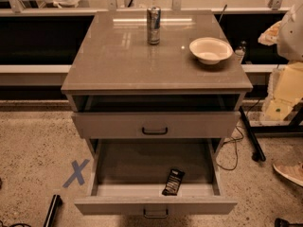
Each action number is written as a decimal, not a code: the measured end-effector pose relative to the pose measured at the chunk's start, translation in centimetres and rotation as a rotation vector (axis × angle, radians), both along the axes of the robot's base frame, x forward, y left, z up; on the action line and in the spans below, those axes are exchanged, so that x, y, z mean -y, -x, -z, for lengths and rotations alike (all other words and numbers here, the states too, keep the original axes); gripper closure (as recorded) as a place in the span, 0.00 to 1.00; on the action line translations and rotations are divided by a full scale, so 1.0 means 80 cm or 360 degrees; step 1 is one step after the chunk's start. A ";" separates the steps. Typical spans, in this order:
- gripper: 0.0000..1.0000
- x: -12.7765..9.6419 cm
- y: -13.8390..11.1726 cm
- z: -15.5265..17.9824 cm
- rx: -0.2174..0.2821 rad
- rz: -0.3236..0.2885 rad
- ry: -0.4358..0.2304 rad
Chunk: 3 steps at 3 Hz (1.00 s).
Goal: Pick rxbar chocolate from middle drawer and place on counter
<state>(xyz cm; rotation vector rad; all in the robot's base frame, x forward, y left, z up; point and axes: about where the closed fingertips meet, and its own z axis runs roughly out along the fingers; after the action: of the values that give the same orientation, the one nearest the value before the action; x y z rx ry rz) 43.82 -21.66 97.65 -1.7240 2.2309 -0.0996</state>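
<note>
The rxbar chocolate (pixel 173 181), a small flat black wrapped bar, lies in the middle drawer (pixel 142 164) near its front, right of centre. The drawer is pulled wide open, and its flat front with a greyish bail handle (pixel 155 213) is at the bottom of the view. The counter (pixel 118 56), a glossy grey-brown slab, tops the cabinet. My gripper is partly in view at the right edge of this frame.
A silver-blue drink can (pixel 153 25) stands at the counter's back centre. A white bowl (pixel 210 49) sits at its right. Above the open drawer is a grey front with a black handle (pixel 155 131). A blue X (pixel 76 173) marks the floor left. Cables (pixel 232 150) and a shoe (pixel 289 172) lie right.
</note>
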 end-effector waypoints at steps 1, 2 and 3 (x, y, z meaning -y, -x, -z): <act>0.00 0.000 0.000 0.000 0.0000 -0.0001 0.0000; 0.00 -0.013 -0.010 0.047 -0.0064 -0.0117 -0.0007; 0.00 -0.032 -0.009 0.118 -0.0069 -0.0285 0.0036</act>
<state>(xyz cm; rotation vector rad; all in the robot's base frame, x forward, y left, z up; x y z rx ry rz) 44.52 -19.13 88.24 -1.9462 2.1010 -0.0465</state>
